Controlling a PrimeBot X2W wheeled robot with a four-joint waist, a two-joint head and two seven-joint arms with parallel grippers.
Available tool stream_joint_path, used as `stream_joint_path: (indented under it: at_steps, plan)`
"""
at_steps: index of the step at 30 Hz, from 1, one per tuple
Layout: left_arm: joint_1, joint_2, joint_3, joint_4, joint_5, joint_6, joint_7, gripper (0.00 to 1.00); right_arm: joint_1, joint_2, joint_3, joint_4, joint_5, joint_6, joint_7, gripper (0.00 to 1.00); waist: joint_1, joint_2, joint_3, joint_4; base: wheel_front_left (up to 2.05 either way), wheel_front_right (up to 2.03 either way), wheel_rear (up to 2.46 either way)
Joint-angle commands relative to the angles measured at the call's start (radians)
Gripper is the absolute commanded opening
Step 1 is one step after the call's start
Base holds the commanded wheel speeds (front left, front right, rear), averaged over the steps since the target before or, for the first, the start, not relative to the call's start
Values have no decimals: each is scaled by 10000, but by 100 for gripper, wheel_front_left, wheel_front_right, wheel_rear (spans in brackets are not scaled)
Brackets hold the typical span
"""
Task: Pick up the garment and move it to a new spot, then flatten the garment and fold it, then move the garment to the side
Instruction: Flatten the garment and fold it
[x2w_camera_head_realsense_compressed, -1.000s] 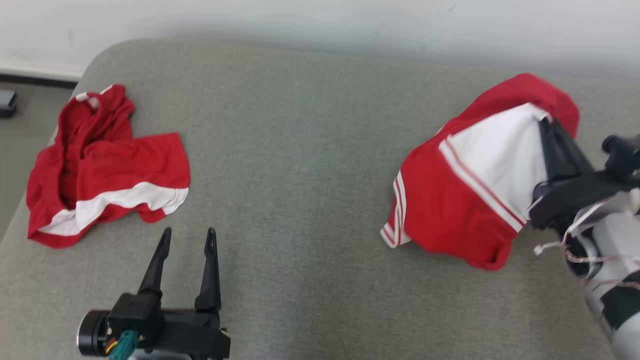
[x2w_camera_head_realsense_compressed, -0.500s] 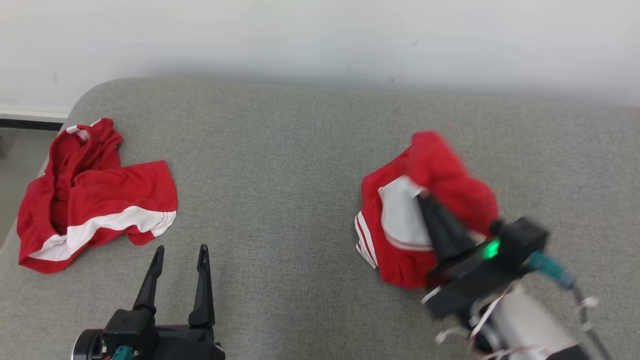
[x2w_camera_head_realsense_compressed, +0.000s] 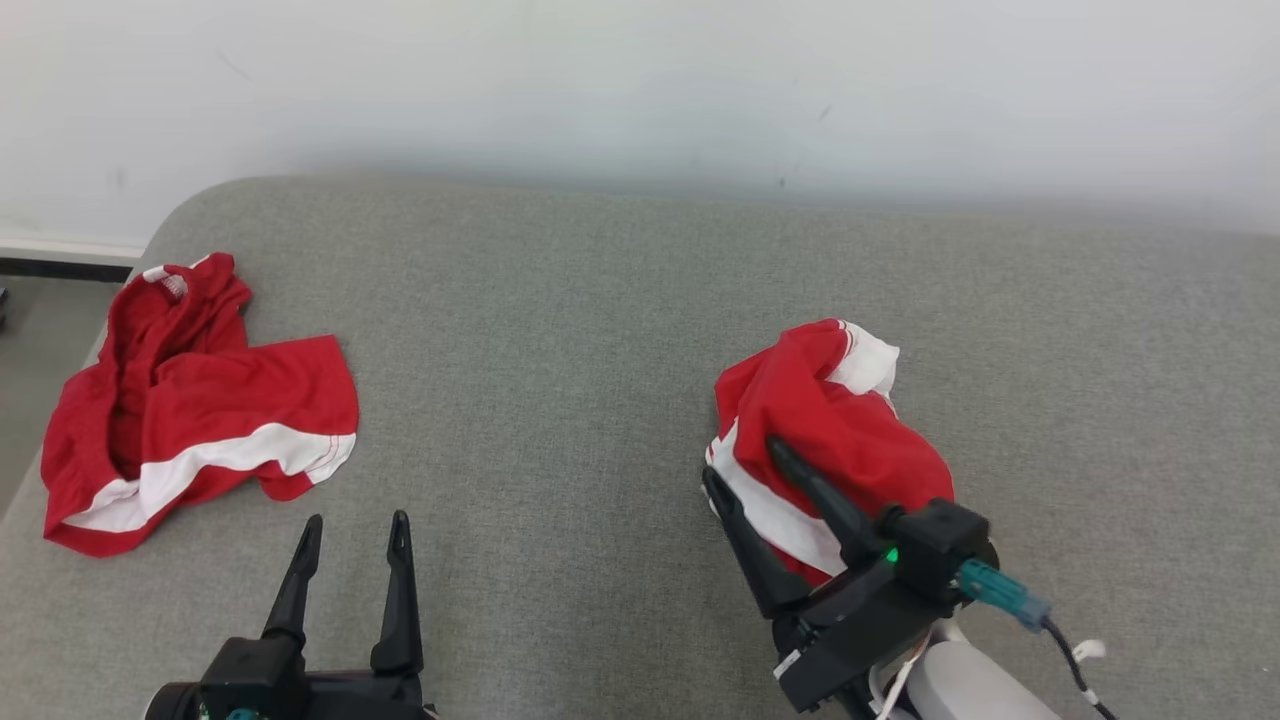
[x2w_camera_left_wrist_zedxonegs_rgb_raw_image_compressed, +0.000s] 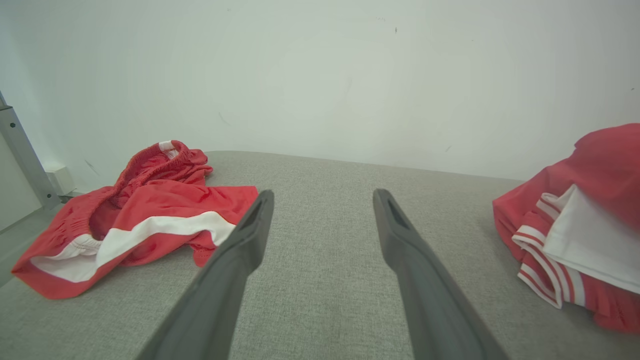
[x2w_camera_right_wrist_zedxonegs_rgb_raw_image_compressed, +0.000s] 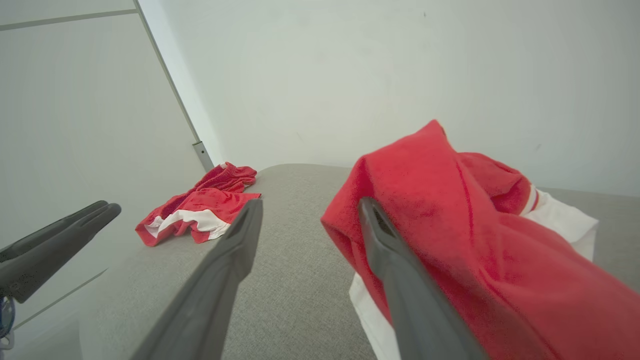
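Obs., head view: task garment (x2w_camera_head_realsense_compressed: 830, 420), red shorts with white panels, sits as a bunched heap on the grey padded surface (x2w_camera_head_realsense_compressed: 560, 330), about 4 o'clock from its middle. One white corner sticks up toward 12 o'clock and the striped hem faces 9 o'clock.

Right tool (x2w_camera_head_realsense_compressed: 745, 465): fingers spread, nothing pinched. In the right wrist view grey fabric shows between the two fingers, and the red cloth (x2w_camera_right_wrist_zedxonegs_rgb_raw_image_compressed: 450, 225) lies along the outer side of one finger. Cannot tell whether it touches that finger or only sits beside it.
- Judgement: the heap lies as dropped cloth would, so the move to a new spot looks done. Flattening and folding are not yet begun.
- The tool points into the heap from 5 o'clock, having just opened to let go of it.

Left tool (x2w_camera_head_realsense_compressed: 357, 520): fingers spread and empty, at 7 o'clock, tips toward 12 o'clock. It is well apart from both garments, likely parked there to keep the working area free.

Second red-and-white garment (x2w_camera_head_realsense_compressed: 200, 400): crumpled at 9 o'clock near the surface's rounded edge, with nothing touching it.

Containers: none to record. Both garments lie directly on the surface

Risk: layers are tangled, so a single pinch may lift the whole heap
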Motion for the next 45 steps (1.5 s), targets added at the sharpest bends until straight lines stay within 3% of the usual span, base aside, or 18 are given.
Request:
stream_joint_path:
  at_steps: [1, 10, 24, 36, 45]
  plan:
    - [146, -21, 52, 5, -34, 21, -34, 100, 174, -36, -140, -212, -35, -22, -11, 100, 1, 1, -99, -103, 0, 0, 0]
    - [482, 19, 336, -90, -9, 24, -34, 100, 1690, -336, -1842, -2324, -441, -22, -9, 100, 1, 1, -452, -541, 0, 0, 0]
    - [924, 37, 480, -219, 106, 1, -34, 100, 3831, -93, -4440, -3546, -1201, -22, -9, 100, 1, 1, -901, -979, 0, 0, 0]
    - [1066, 87, 534, -369, 181, 71, -34, 100, 4685, 365, -4930, -3919, -1638, -22, -10, 100, 1, 1, -867, -1090, 0, 0, 0]
    - [314, 239, 112, -124, 360, -173, 22, 100, 4421, 302, -4832, -3759, -1648, -22, -10, 100, 1, 1, -656, -1567, 0, 0, 0]
